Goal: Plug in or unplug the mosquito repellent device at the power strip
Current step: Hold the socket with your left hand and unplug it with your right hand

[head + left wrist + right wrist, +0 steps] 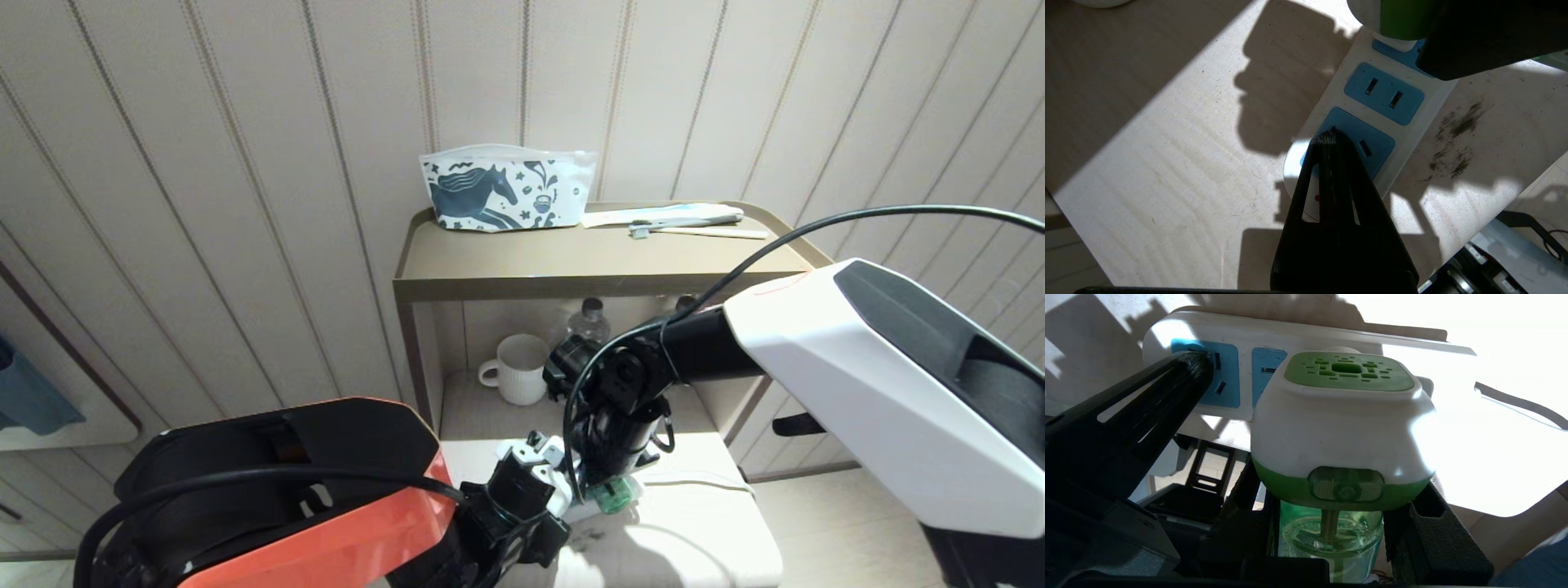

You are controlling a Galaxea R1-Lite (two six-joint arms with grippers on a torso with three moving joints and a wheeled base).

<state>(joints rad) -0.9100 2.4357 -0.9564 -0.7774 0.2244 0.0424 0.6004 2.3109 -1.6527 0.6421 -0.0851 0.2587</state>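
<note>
a: right gripper (1347, 522) is clasping the mosquito repellent device (1341, 428) by its green bottle, the unit sitting at the cord-end socket of the power strip (1331, 94). i cannot tell whether the prongs are fully seated.

b: left gripper (1333, 136)?

a: fingers are pinched together, tip pressing the strip's switch-end socket face, pinning it down.

b: progress?

a: judging it mid-step; seating or pulling is remaining.

b: surroundings?

a: strip is lying on a pale wooden table (702, 539), sunlit, smudged dark just beside the strip. beyond the strip: shelf with white mug (521, 369), striped wall.
</note>
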